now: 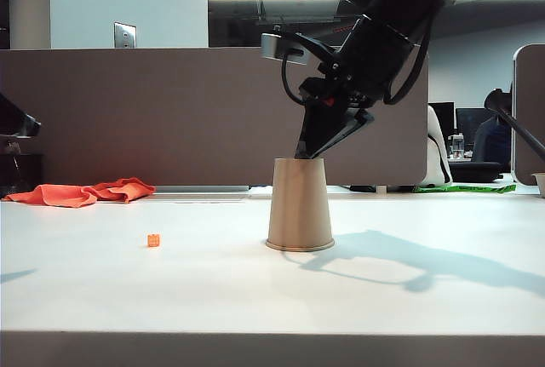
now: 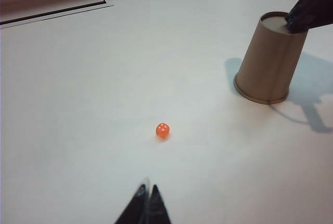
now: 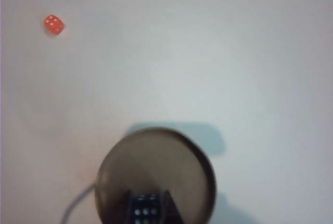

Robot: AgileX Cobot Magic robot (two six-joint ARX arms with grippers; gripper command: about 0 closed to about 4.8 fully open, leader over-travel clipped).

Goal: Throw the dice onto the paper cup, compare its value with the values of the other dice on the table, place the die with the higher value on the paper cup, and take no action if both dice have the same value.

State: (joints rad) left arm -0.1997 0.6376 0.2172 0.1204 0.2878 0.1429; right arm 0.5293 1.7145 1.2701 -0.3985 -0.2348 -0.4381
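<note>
I see the paper cup (image 1: 299, 205) standing upside down mid-table (image 1: 255, 290); right pincer (image 3: 147, 208) is at its upturned base, fingers (image 3: 167, 203) set on either side of the blue die (image 3: 146, 207), which sits on the cup; whether they truly clamp it I cannot tell; orange die (image 1: 153, 240) lies on the table left of the cup, well apart; left pincer (image 2: 147, 203) pressed together, hovering nearer than the orange die; orange-red cloth (image 1: 81, 192) far left.

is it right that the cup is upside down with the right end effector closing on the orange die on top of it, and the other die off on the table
Not quite: the die between the right end effector's fingers, on the upturned paper cup, is the blue die, not orange. The right wrist view shows it. The orange die lies apart on the table.
</note>
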